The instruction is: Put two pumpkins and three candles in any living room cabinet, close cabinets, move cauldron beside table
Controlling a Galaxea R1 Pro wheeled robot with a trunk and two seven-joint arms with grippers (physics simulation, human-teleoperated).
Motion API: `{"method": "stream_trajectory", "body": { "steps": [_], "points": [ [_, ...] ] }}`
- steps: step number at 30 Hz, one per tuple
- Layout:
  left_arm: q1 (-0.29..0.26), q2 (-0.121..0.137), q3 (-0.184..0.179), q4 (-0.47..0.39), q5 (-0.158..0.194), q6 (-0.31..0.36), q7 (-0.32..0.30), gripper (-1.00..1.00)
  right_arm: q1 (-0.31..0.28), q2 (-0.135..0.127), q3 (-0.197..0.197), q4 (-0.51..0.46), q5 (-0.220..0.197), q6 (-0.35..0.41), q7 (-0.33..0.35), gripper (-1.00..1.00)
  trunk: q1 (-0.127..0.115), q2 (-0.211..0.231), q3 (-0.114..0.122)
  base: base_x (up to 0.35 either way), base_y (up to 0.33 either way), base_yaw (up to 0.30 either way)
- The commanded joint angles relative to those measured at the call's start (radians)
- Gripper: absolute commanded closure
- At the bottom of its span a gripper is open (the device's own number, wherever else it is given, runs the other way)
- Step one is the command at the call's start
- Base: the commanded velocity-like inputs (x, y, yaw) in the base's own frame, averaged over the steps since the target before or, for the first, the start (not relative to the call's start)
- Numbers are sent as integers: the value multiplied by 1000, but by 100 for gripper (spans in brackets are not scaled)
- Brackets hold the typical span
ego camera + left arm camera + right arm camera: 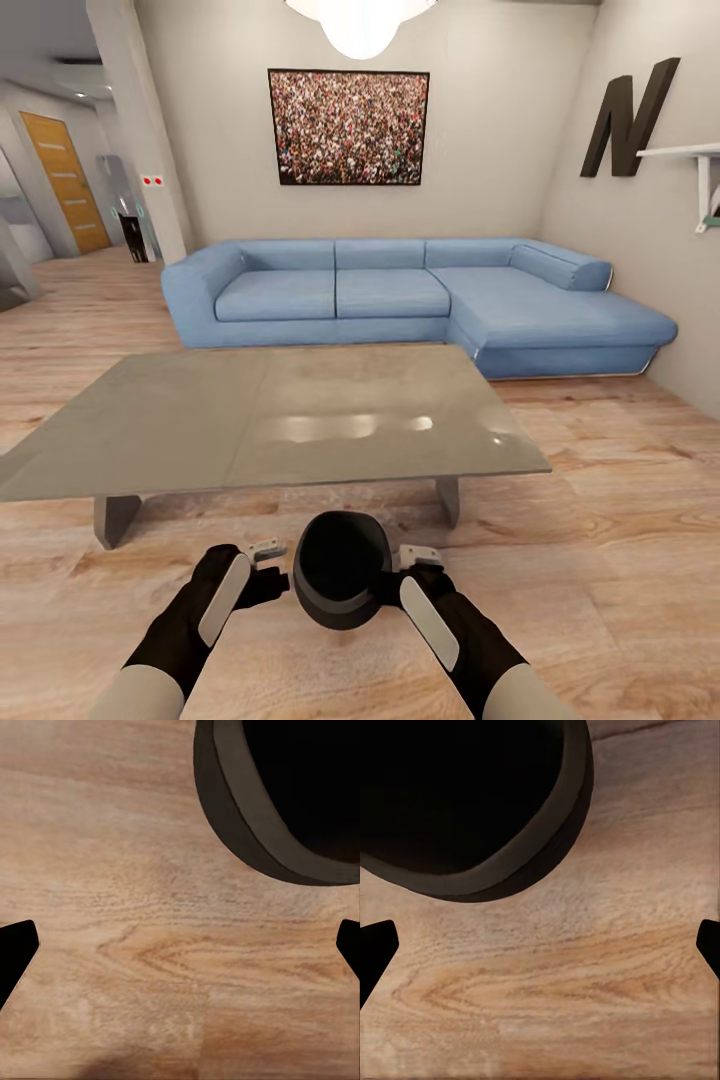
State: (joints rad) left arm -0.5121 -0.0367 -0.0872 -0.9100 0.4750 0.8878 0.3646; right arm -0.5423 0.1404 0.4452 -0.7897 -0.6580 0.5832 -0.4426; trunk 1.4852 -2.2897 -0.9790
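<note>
The cauldron (342,570), a black round pot with a thick dark grey rim, stands on the wooden floor just in front of the grey low table (180,430). My left gripper (270,568) is against its left side and my right gripper (408,572) against its right side. Both are open, with nothing between their fingers. The left wrist view looks down on the cauldron's rim (247,825) beside the open left gripper (180,945). In the right wrist view the cauldron's rim (562,817) lies beside the open right gripper (540,945). The pot is not lifted.
A blue corner sofa (400,300) stands behind the table against the far wall. A white shelf (690,155) sticks out of the right wall. A hallway with an orange door (65,180) opens at the far left. Wooden floor (620,520) spreads to the right.
</note>
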Motion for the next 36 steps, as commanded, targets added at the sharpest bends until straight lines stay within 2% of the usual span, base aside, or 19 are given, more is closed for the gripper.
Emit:
{"method": "stream_trajectory", "body": {
  "steps": [1, 5, 9, 13, 20, 36],
  "points": [
    [0, 8, 2, -1, 11, 2, 16, -100, -1, -1, -1, -1, -10, 7, -11, -100, -4, 7, 2, 0, 0, 0],
    [-1, 25, 20, -1, 13, 3, 57, -100, -1, 0, -33, -2, -10, 18, -13, -100, -19, 35, 15, 0, 0, 0],
    [-1, 25, 37, 0, 15, 4, 80, -100, -1, 0, -76, 0, -10, 53, -13, -100, -35, 63, 27, 0, 0, 0],
    [-1, 25, 40, 1, 16, 5, 85, -100, -1, -1, -104, 3, -9, 83, -21, -100, -50, 91, 40, 0, 0, 0],
    [-1, 24, 41, 3, 17, 5, 86, -100, -1, -1, -113, 5, -10, 91, -100, -100, -77, 140, 62, 0, 0, 0],
    [-1, 24, 41, 2, 19, 5, 86, -100, -1, 1, -114, 0, -12, 89, -110, -100, -138, 252, 113, -13, 0, -35]
  ]
}}
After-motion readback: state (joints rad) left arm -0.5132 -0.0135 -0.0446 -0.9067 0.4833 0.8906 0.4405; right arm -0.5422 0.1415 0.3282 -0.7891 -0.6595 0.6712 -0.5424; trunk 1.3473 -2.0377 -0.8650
